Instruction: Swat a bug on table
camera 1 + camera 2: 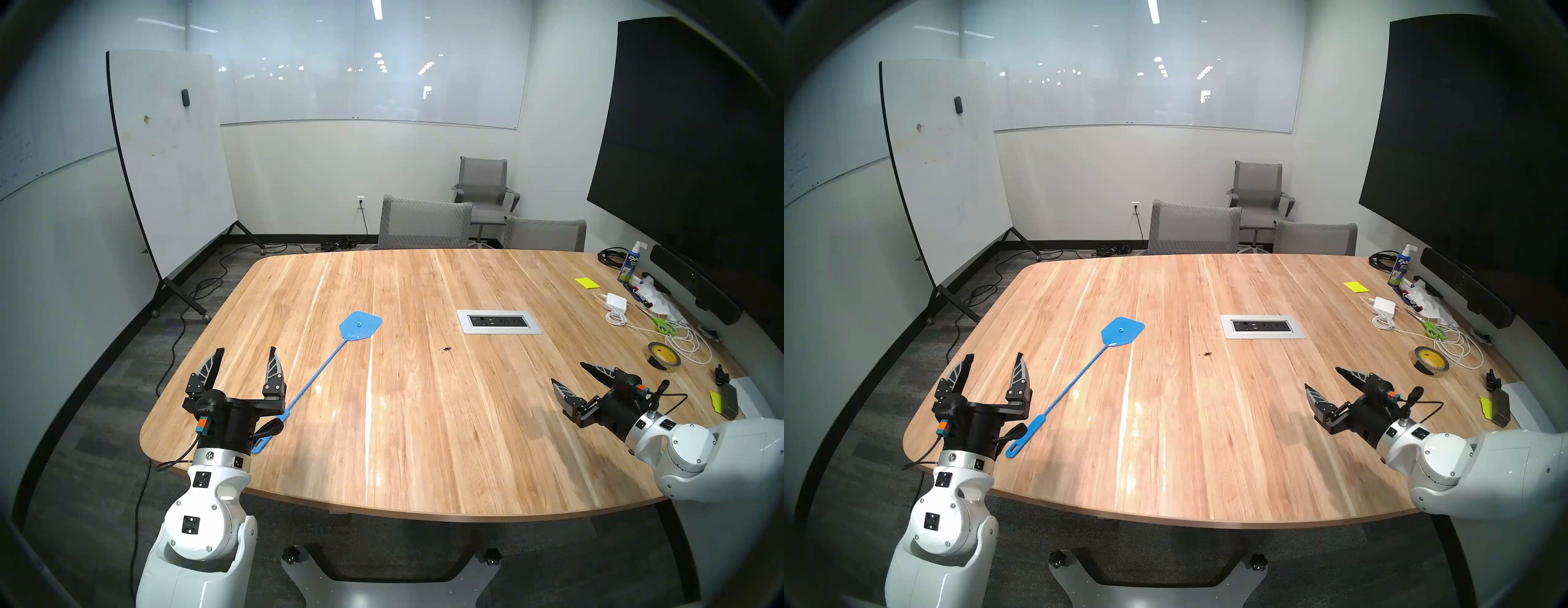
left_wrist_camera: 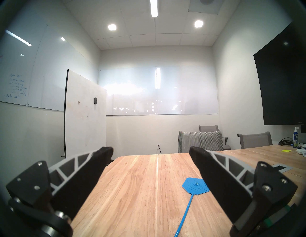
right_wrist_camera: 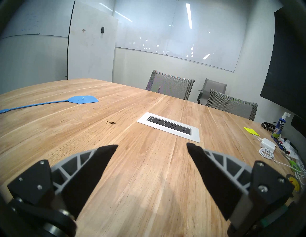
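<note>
Nothing is done yet: the blue swatter (image 1: 322, 369) lies ungrasped on the table (image 1: 424, 446), beside the left gripper (image 1: 246, 354). Both the left gripper and the right gripper (image 1: 570, 373) stand spread wide and empty. The bug (image 1: 446, 349) sits unswatted mid-table, near the outlet panel (image 1: 499, 321); pickup and strike remain.

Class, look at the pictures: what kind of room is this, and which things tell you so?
Most likely an office meeting room: a large light wood-plank table with a built-in silver power outlet panel, grey mesh office chairs, and a glass whiteboard on the far wall.
</note>
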Controlling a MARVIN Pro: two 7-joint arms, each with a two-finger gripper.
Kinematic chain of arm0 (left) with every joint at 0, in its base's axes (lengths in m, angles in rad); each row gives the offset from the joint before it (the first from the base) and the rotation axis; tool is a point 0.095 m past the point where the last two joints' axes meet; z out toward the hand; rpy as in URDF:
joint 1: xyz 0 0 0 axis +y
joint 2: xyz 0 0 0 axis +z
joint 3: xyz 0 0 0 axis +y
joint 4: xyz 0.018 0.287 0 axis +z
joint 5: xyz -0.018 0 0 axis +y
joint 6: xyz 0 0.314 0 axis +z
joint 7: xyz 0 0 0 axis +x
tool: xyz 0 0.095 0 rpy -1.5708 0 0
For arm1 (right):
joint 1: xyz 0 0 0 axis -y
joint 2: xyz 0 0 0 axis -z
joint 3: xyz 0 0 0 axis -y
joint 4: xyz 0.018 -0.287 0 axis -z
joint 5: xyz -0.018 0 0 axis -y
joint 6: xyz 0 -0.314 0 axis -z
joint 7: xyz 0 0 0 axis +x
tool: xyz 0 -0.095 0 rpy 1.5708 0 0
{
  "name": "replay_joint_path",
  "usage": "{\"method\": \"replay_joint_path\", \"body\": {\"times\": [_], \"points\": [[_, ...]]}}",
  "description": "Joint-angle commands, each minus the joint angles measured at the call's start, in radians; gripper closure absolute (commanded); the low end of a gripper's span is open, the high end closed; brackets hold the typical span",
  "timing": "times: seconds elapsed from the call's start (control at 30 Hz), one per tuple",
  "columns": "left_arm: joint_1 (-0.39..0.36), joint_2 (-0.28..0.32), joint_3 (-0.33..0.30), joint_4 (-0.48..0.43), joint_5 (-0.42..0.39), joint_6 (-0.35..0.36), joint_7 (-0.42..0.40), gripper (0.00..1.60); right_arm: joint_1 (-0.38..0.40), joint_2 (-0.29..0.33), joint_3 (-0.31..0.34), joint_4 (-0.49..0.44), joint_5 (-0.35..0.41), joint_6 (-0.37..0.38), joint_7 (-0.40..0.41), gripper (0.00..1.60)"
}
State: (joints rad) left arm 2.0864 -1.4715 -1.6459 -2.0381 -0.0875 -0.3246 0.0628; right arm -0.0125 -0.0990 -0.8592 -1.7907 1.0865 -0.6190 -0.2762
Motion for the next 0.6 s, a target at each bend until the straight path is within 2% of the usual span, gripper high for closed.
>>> {"method": "replay_joint_path", "body": {"times": [0.0, 0.57], "points": [[-0.001, 0.000, 0.000, -0.019, 0.000, -0.001, 0.000, 0.00, 0.006, -0.001, 0.004, 0.001, -0.001, -0.002, 0.000, 0.00], [-0.001, 0.000, 0.000, -0.019, 0.000, -0.001, 0.000, 0.00, 0.006, -0.001, 0.005, 0.001, -0.001, -0.002, 0.000, 0.00]]}}
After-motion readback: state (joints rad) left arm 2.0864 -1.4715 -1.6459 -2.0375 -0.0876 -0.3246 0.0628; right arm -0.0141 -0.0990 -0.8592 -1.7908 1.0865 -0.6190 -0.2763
